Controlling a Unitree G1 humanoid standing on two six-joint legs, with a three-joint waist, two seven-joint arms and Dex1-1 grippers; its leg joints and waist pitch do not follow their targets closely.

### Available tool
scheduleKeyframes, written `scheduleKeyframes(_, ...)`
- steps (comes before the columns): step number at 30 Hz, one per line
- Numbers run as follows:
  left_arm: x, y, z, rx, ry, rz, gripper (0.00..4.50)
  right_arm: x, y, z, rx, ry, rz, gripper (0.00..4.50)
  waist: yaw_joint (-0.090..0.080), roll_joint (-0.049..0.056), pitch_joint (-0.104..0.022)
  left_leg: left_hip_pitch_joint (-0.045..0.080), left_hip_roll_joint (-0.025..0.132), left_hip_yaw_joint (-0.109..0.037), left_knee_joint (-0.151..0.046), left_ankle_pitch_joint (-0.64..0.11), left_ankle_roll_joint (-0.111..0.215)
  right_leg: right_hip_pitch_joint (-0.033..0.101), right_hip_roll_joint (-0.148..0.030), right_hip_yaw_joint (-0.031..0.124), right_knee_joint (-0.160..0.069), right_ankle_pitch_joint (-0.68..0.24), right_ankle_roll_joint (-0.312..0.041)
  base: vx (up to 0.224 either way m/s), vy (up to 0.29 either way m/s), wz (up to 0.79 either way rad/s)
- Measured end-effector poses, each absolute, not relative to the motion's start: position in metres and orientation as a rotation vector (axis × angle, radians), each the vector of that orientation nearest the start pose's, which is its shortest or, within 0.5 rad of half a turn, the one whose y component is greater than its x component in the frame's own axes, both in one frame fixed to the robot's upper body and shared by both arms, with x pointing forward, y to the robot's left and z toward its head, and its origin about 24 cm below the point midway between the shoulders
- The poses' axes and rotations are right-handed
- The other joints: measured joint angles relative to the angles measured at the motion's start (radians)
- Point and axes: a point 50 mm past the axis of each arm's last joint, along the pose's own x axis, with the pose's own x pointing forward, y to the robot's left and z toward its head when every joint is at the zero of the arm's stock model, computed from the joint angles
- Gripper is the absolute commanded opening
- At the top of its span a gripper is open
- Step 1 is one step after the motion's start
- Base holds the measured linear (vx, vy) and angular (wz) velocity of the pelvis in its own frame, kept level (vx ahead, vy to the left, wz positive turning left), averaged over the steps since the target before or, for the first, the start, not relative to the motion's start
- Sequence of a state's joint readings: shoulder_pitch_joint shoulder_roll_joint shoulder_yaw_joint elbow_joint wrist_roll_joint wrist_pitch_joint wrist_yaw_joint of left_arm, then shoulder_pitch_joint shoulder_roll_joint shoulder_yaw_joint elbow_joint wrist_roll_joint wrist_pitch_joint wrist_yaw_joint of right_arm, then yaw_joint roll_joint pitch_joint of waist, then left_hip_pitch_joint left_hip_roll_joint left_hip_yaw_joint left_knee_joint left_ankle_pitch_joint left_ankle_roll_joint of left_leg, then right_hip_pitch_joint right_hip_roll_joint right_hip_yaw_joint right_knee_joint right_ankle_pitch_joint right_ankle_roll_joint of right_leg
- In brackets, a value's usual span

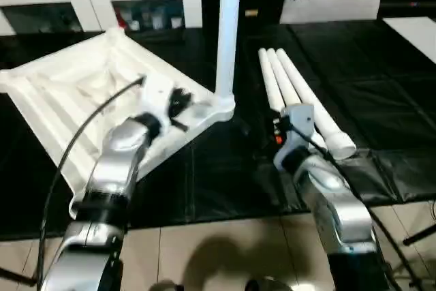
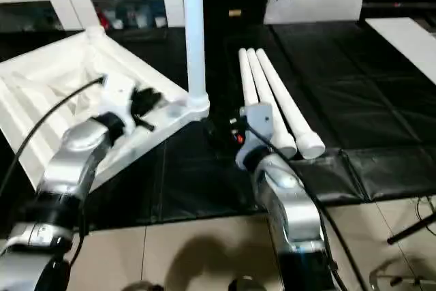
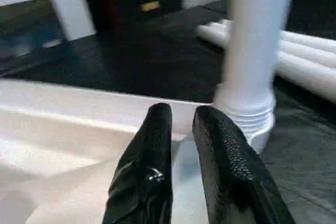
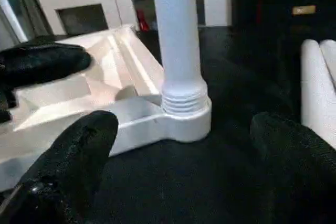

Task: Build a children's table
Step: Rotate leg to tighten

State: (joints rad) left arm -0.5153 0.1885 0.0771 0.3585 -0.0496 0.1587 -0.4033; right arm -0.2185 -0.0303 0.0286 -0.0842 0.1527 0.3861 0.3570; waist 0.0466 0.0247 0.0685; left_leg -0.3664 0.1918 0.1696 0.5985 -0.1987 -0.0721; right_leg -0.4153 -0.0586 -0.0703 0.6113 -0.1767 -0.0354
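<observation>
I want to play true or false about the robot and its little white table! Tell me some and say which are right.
1. One leg stands upright in a corner of the tabletop. True.
2. Five loose legs lie on the mat. False: three loose legs lie side by side.
3. The right gripper is wide open. True.
4. The tabletop lies right way up. False: its ribbed underside faces up.
5. The right gripper holds the upright leg. False: it holds nothing.

Upright leg [image 1: 227, 32] in tabletop [image 1: 61, 100] corner socket; three legs [image 1: 296, 97] lying right.
</observation>
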Motion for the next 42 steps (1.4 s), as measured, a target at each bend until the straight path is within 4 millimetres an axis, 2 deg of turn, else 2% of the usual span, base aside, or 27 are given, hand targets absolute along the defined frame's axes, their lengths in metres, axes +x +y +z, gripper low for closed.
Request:
scheduleKeyframes(4, 0.321, 0.162, 0.106, 0.052, -0.035, -0.347, 0.88, 0.272, -0.114, 0.084, 0.103, 0.089, 0.469, 4.5, 0.004, -0.001, -0.001, 0.0, 0.0, 0.0, 0.0, -0.001, -0.002, 0.0, 0.0, 0.0, 0.0, -0.001, 0.001, 0.0, 0.0, 0.0)
scheduleKeyframes(5, 0.304, 0.165, 0.108, 0.029, -0.063, -0.31, 0.88, 0.265, -0.116, 0.083, 0.105, 0.09, 0.459, 4.5, 0.001, -0.002, -0.001, 0.0, 0.0, 0.001, -0.001, -0.002, -0.002, 0.0, 0.0, 0.0, -0.001, -0.001, 0.002, 0.0, 0.0, 0.0)
scheduleKeyframes(7, 0.284, 0.163, 0.106, -0.008, -0.067, -0.278, 0.88, 0.256, -0.12, 0.079, 0.111, 0.112, 0.441, 4.5, 0.0, -0.006, 0.0, 0.013, 0.0, 0.001, -0.002, -0.005, -0.004, 0.006, 0.0, 0.0, -0.002, -0.008, 0.013, 0.0, 0.0, 0.0)
scheduleKeyframes(8, 0.277, 0.163, 0.103, -0.019, -0.054, -0.262, 0.88, 0.255, -0.121, 0.078, 0.113, 0.119, 0.433, 4.5, 0.001, -0.01, 0.003, 0.012, -0.002, -0.005, -0.003, -0.006, -0.005, 0.015, -0.002, -0.006, -0.002, -0.012, 0.016, 0.0, 0.0, 0.0)
scheduleKeyframes(10, 0.267, 0.161, 0.101, -0.022, -0.05, -0.243, 0.88, 0.251, -0.125, 0.078, 0.13, 0.116, 0.414, 4.5, -0.007, -0.011, 0.003, 0.014, -0.005, -0.028, -0.002, -0.006, -0.004, 0.038, -0.013, -0.042, -0.009, -0.026, 0.019, -0.013, -0.015, 0.27)
scheduleKeyframes(12, 0.256, 0.157, 0.095, -0.003, -0.028, -0.248, 0.88, 0.251, -0.128, 0.079, 0.141, 0.113, 0.404, 4.5, -0.018, -0.007, 0.006, 0.017, -0.005, -0.05, 0.008, -0.021, 0.003, 0.078, -0.034, -0.11, -0.033, -0.037, 0.021, 0.025, 0.014, 0.5)
scheduleKeyframes(13, 0.255, 0.156, 0.093, 0.003, -0.015, -0.247, 0.88, 0.251, -0.129, 0.079, 0.139, 0.113, 0.401, 4.5, -0.021, -0.004, 0.008, 0.016, 0.001, -0.058, 0.012, -0.025, 0.004, 0.095, -0.038, -0.134, -0.041, -0.045, 0.022, 0.036, 0.028, 0.52)
scheduleKeyframes(14, 0.254, 0.157, 0.091, 0.004, -0.006, -0.241, 0.88, 0.251, -0.13, 0.078, 0.136, 0.115, 0.401, 4.5, -0.025, -0.002, 0.01, 0.013, 0.004, -0.065, 0.013, -0.025, 0.003, 0.11, -0.038, -0.145, -0.041, -0.057, 0.027, 0.06, 0.028, 0.51)
scheduleKeyframes(15, 0.254, 0.157, 0.091, 0.008, 0.0, -0.235, 0.88, 0.251, -0.13, 0.078, 0.134, 0.116, 0.403, 4.5, -0.024, 0.001, 0.012, 0.012, 0.002, -0.079, 0.014, -0.025, 0.003, 0.121, -0.034, -0.144, -0.021, -0.093, 0.034, 0.055, 0.001, 0.6)
scheduleKeyframes(16, 0.253, 0.157, 0.092, 0.012, -0.001, -0.232, 0.88, 0.251, -0.129, 0.078, 0.129, 0.117, 0.408, 4.5, -0.025, -0.007, 0.013, 0.016, -0.008, -0.082, 0.014, -0.025, 0.003, 0.12, -0.033, -0.122, 0.005, -0.122, 0.033, 0.055, 0.001, 0.6)
scheduleKeyframes(17, 0.251, 0.157, 0.094, 0.012, 0.0, -0.228, 0.88, 0.25, -0.127, 0.077, 0.117, 0.122, 0.426, 4.5, -0.026, -0.027, 0.012, 0.029, -0.024, -0.083, 0.015, -0.026, 0.004, 0.127, -0.033, -0.093, 0.015, -0.124, 0.03, 0.092, -0.056, 0.8)
scheduleKeyframes(18, 0.248, 0.156, 0.093, 0.012, 0.007, -0.222, 0.88, 0.25, -0.127, 0.077, 0.107, 0.127, 0.433, 4.5, -0.02, -0.031, 0.015, 0.043, -0.029, -0.074, 0.032, -0.036, 0.014, 0.138, -0.036, -0.09, 0.011, -0.125, 0.031, 0.087, -0.031, 0.76)
scheduleKeyframes(19, 0.246, 0.153, 0.093, 0.009, 0.012, -0.226, 0.88, 0.25, -0.129, 0.077, 0.098, 0.129, 0.433, 4.5, -0.014, -0.035, 0.018, 0.043, -0.019, -0.06, 0.062, -0.066, 0.05, 0.154, -0.041, -0.098, 0.008, -0.127, 0.034, 0.087, -0.031, 0.76)
scheduleKeyframes(20, 0.244, 0.152, 0.094, 0.017, 0.015, -0.227, 0.88, 0.251, -0.131, 0.077, 0.091, 0.131, 0.432, 4.5, -0.001, -0.014, 0.017, 0.053, -0.004, -0.052, 0.077, -0.089, 0.058, 0.176, -0.044, -0.107, 0.004, -0.133, 0.046, 0.086, 0.064, 0.55)
scheduleKeyframes(22, 0.244, 0.153, 0.094, 0.032, 0.02, -0.219, 0.88, 0.251, -0.128, 0.077, 0.101, 0.131, 0.441, 4.5, 0.006, -0.011, 0.013, 0.07, -0.002, -0.037, 0.062, -0.079, 0.024, 0.19, -0.033, -0.081, -0.003, -0.139, 0.05, 0.15, 0.082, 0.3)
scheduleKeyframes(23, 0.243, 0.156, 0.094, 0.053, 0.022, -0.204, 0.88, 0.25, -0.122, 0.077, 0.106, 0.132, 0.472, 4.5, -0.001, -0.017, 0.013, 0.075, -0.017, -0.036, 0.048, -0.084, 0.024, 0.175, -0.026, -0.049, 0.018, -0.162, 0.006, 0.165, 0.062, 0.12)
scheduleKeyframes(24, 0.243, 0.159, 0.094, 0.073, 0.031, -0.195, 0.88, 0.249, -0.118, 0.076, 0.1, 0.133, 0.5, 4.5, -0.014, -0.028, 0.006, 0.079, -0.027, -0.038, 0.042, -0.089, 0.029, 0.156, -0.019, -0.028, 0.047, -0.174, -0.013, 0.198, 0.043, 0.04)
scheduleKeyframes(26, 0.242, 0.159, 0.093, 0.072, 0.036, -0.188, 0.88, 0.247, -0.118, 0.076, 0.09, 0.137, 0.522, 4.5, -0.046, -0.041, -0.008, 0.088, -0.036, -0.038, 0.042, -0.101, 0.045, 0.091, -0.014, -0.019, 0.122, -0.158, 0.015, 0.206, 0.029, 0.03)
scheduleKeyframes(27, 0.242, 0.158, 0.093, 0.076, 0.033, -0.193, 0.88, 0.246, -0.119, 0.075, 0.087, 0.137, 0.529, 4.5, -0.068, -0.055, -0.022, 0.086, -0.046, -0.032, 0.044, -0.107, 0.047, 0.034, -0.02, -0.004, 0.122, -0.129, 0.038, 0.194, -0.019, 0.04)
scheduleKeyframes(28, 0.243, 0.156, 0.095, 0.081, 0.028, -0.2, 0.88, 0.246, -0.121, 0.076, 0.08, 0.134, 0.528, 4.5, -0.077, -0.074, -0.031, 0.085, -0.061, -0.022, 0.049, -0.114, 0.047, 0.001, -0.034, 0.013, 0.085, -0.091, 0.041, 0.194, -0.019, 0.04)
scheduleKeyframes(29, 0.245, 0.152, 0.098, 0.079, 0.021, -0.223, 1.17, 0.245, -0.127, 0.077, 0.068, 0.127, 0.515, 4.5, -0.084, -0.101, -0.037, 0.071, -0.087, -0.025, 0.077, -0.134, 0.052, -0.01, -0.045, 0.052, 0.065, -0.032, 0.068, 0.07, -0.039, 0.17)
scheduleKeyframes(30, 0.245, 0.146, 0.096, 0.062, 0.028, -0.251, 1.17, 0.243, -0.132, 0.072, 0.066, 0.148, 0.502, 4.5, -0.076, -0.091, -0.038, 0.069, -0.086, -0.041, 0.084, -0.139, 0.062, -0.008, -0.041, 0.062, 0.071, -0.043, 0.064, 0.065, -0.04, 0.16)
scheduleKeyframes(32, 0.245, 0.148, 0.097, 0.068, 0.044, -0.28, 1.17, 0.243, -0.136, 0.072, 0.065, 0.153, 0.507, 4.5, -0.06, -0.07, -0.042, 0.059, -0.088, -0.078, 0.077, -0.128, 0.058, -0.002, -0.026, 0.061, 0.052, -0.038, 0.059, 0.097, -0.041, 0.08)
scheduleKeyframes(33, 0.246, 0.152, 0.099, 0.087, 0.047, -0.273, 1.17, 0.243, -0.135, 0.072, 0.065, 0.15, 0.516, 4.5, -0.057, -0.067, -0.042, 0.058, -0.085, -0.081, 0.068, -0.129, 0.051, -0.001, -0.015, 0.063, 0.044, -0.035, 0.058, 0.062, -0.029, 0.14)
scheduleKeyframes(35, 0.249, 0.161, 0.102, 0.133, 0.058, -0.249, 1.17, 0.242, -0.134, 0.074, 0.064, 0.14, 0.528, 4.5, -0.046, -0.058, -0.04, 0.051, -0.061, -0.081, 0.059, -0.125, 0.004, 0.0, 0.004, 0.062, 0.031, -0.023, 0.047, 0.04, -0.024, 0.21)
scheduleKeyframes(38, 0.249, 0.184, 0.1, 0.191, 0.117, -0.178, 1.17, 0.239, -0.125, 0.073, 0.065, 0.148, 0.582, 4.5, -0.032, -0.041, -0.03, 0.052, -0.053, -0.078, 0.059, -0.12, -0.005, 0.011, 0.005, 0.055, 0.015, -0.028, 0.026, -0.022, -0.003, 0.01)
scheduleKeyframes(42, 0.252, 0.196, 0.104, 0.259, 0.159, -0.134, 1.17, 0.236, -0.13, 0.068, 0.042, 0.184, 0.584, 4.5, -0.039, -0.027, -0.02, 0.057, -0.039, -0.058, 0.059, -0.111, -0.007, 0.02, 0.0, 0.056, 0.017, -0.025, 0.022, -0.081, -0.016, 0.12)
